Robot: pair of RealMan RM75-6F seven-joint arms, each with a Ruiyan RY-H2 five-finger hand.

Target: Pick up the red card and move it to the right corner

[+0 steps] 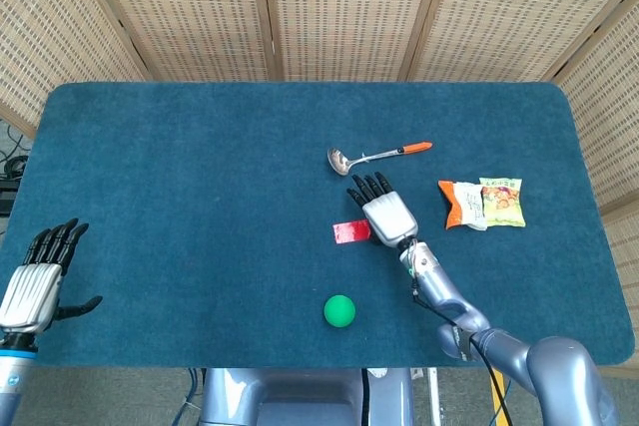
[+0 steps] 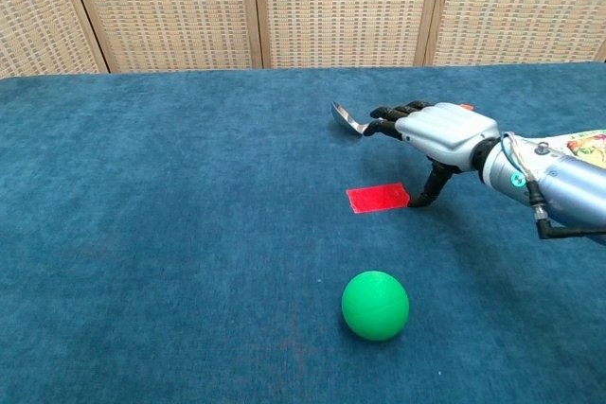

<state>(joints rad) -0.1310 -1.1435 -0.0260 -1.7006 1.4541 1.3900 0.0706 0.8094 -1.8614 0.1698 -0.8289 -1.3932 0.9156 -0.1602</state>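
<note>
Red card (image 2: 378, 198) lying flat on the blue table (image 1: 200, 197), near its middle. Its outline is a small rectangle whose long axis runs left to right across both views, the right end sitting a touch farther from the robot than the left, so the card is slightly skewed. The surface is a uniform bright red and reads faintly glossy in the head view (image 1: 350, 231).

Right hand (image 2: 437, 132) held palm down just beside the card's right end, fingers (image 1: 365, 186) spread and extended away from the robot toward the ladle (image 1: 374, 156); nothing lies within its grasp. The thumb (image 2: 426, 192) points down, its tip at or just off the card's right edge; whether it touches cannot be told.

Left hand (image 1: 38, 282) at the near left edge of the table, well apart from the card, fingers apart and holding nothing.

Green ball (image 2: 375, 305) on the table nearer the robot than the card. Two snack packets (image 1: 482, 204) lie side by side to the right of the right hand.
</note>
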